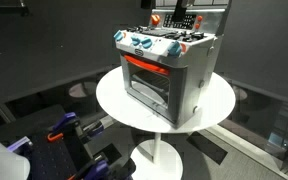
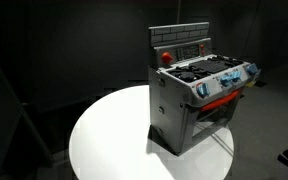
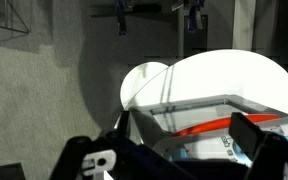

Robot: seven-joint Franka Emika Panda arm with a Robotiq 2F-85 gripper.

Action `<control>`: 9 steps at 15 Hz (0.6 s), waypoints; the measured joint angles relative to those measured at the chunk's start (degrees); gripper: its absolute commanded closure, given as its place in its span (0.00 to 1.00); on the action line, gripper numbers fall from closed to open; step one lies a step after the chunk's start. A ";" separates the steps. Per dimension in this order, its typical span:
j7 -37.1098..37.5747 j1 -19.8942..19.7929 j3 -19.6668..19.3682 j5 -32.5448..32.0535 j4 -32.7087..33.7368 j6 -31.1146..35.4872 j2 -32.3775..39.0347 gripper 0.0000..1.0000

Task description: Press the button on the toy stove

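Observation:
The toy stove [image 1: 167,70] stands on a round white table [image 1: 114,98] in both exterior views; it is silver-grey with a dark glass door, a red-orange strip, blue-white knobs and an upright back panel [image 2: 179,42]. A red button [image 2: 165,57] sits on the left of that panel and also shows in an exterior view [image 1: 155,19]. Part of the arm shows at the bottom left of the first exterior view. In the wrist view my gripper [image 3: 174,150] is open, its dark fingers spread on either side, above the stove's front [image 3: 209,125] and apart from it. Nothing is held.
The table [image 2: 104,140] stands on a white pedestal base [image 1: 154,158]. Blue and black equipment [image 1: 64,130] lies on the dark floor beside it. Black curtains close off the back. The table's bare top [image 3: 234,70] shows beyond the stove.

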 measured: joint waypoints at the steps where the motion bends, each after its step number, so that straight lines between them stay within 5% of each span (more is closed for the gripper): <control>1: 0.00 0.00 -0.01 0.00 0.06 0.00 0.00 0.00; 9: 0.42 -0.67 1.39 -0.05 -0.02 2.00 0.11 0.00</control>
